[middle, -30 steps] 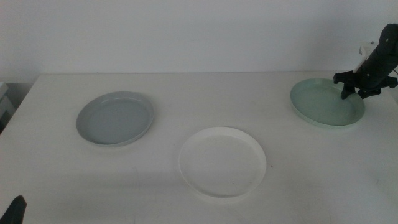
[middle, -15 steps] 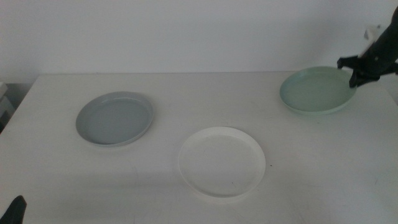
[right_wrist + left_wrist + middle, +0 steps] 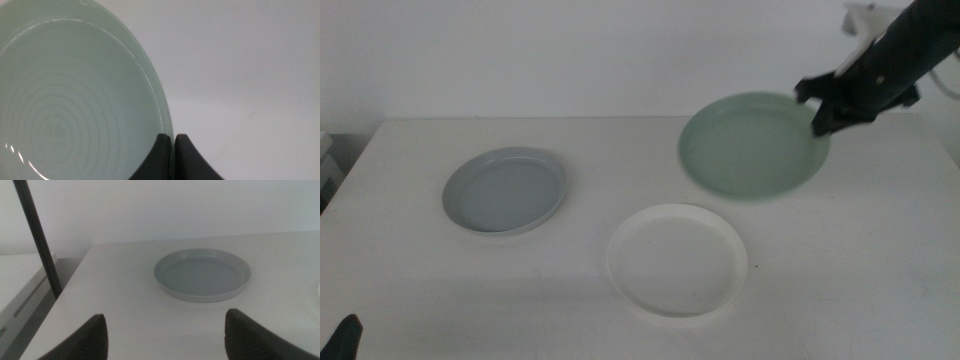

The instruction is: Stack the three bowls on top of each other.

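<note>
My right gripper (image 3: 823, 108) is shut on the rim of the pale mint green bowl (image 3: 752, 146) and holds it tilted in the air at the back right, above the table. In the right wrist view the mint bowl (image 3: 75, 100) fills the left half of the picture and the jaws (image 3: 172, 155) pinch its rim. The white bowl (image 3: 677, 259) lies at the front middle of the table. The grey-blue bowl (image 3: 505, 189) lies at the left; it also shows in the left wrist view (image 3: 202, 273). My left gripper (image 3: 162, 335) is open, low at the front left, short of the grey-blue bowl.
The white table (image 3: 820, 280) ends at a pale wall (image 3: 570, 50) behind. A dark upright post (image 3: 37, 235) stands off the table's left edge, beside a lower grey surface (image 3: 20, 280).
My right gripper has lifted the mint green bowl off the table's back right corner and carried it left and up, toward the middle. The other bowls and the left arm have not moved.
</note>
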